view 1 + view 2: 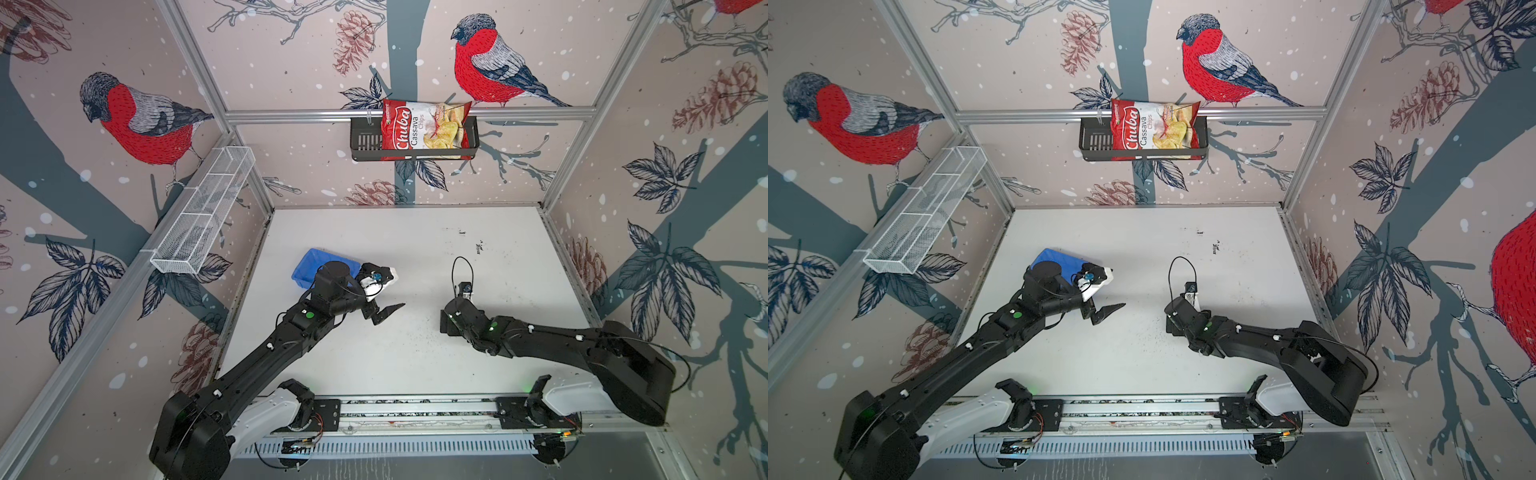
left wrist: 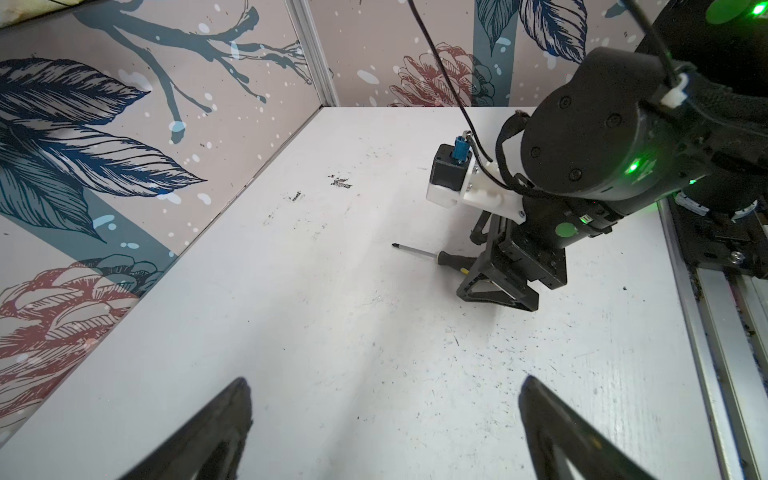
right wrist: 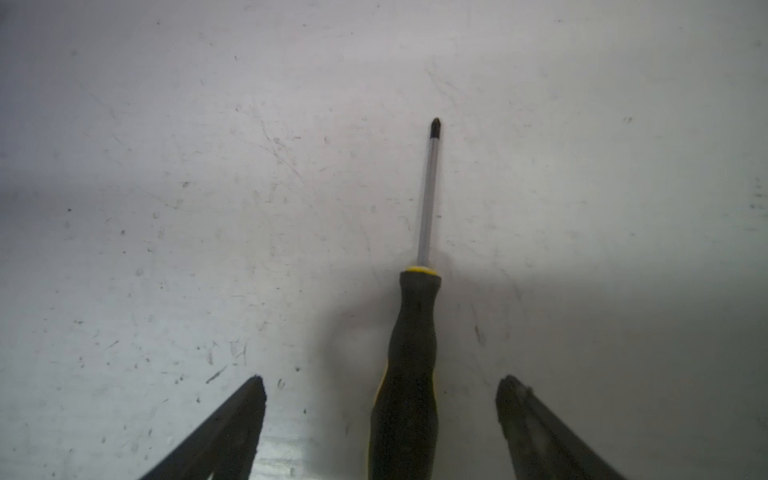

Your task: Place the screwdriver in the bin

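- Bird-and-pinecone wallpaper all round, and a scuffed white table [image 1: 415, 353] down below.
- Left gripper [image 2: 385, 384] is spread wide with nothing between its fingers, just bare table under it.
- Both top views put it near the table's middle, with its arm's wrist lying over the blue bin [image 1: 309, 266].
- That bin sits on the left half of the table, and only its far corner and left edge show.
- Over on the right, the screwdriver [image 3: 409, 353] lies flat on the table.
- Its black handle is between the right gripper's fingers and its shaft points straight out ahead of them.
- Right gripper [image 3: 381, 380] is apart too: a clear gap shows on each side of the handle, so no pinch.
- From the left wrist, the right gripper is down at the table, and the shaft and some handle poke out beside it.
- In both top views the right arm hides the screwdriver, which is well apart from the bin.
- Up on the back wall, a chips bag [image 1: 424, 126] sits in a black basket [image 1: 365, 143].
- A white wire basket [image 1: 203, 212] hangs on the left wall.
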You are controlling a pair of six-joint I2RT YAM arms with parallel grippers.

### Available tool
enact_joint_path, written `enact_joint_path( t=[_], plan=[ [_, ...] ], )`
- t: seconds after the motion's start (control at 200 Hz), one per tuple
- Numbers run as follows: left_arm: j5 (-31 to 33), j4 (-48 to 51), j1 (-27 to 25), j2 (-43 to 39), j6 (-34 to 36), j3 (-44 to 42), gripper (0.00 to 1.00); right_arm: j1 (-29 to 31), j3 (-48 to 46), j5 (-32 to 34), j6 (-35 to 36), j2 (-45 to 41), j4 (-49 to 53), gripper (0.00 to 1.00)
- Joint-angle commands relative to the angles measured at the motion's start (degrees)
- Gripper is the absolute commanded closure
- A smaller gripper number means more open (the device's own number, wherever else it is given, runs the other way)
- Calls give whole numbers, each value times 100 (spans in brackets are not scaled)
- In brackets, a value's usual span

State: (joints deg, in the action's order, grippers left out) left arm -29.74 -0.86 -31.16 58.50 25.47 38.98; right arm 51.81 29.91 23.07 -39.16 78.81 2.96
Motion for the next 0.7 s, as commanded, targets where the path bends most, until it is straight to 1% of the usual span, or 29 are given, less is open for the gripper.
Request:
enact_joint_path(
  t=[0.0,0.07,0.27,0.455,0.535,0.57,0.695],
  plan=[
    [42,22,-12,10,72,-40,1,-13,23,31,-127,94,81,16],
    [49,33,-13,37,89,-35,1,-39,41,14,-119,175,59,19],
    [97,51,-13,28,74,-69,1,-44,185,16,-115,330,182,32],
    [117,-175,-12,1,-51,-145,1,-40,235,-16,-105,259,293,55],
    [117,-166,-9,17,-76,-117,1,-66,234,8,-92,275,292,63],
    [117,-129,-13,37,-79,-95,1,-85,234,5,-86,301,291,64],
    [180,-2,-13,23,-75,-45,1,-133,209,-78,-59,401,271,65]
  ],
)
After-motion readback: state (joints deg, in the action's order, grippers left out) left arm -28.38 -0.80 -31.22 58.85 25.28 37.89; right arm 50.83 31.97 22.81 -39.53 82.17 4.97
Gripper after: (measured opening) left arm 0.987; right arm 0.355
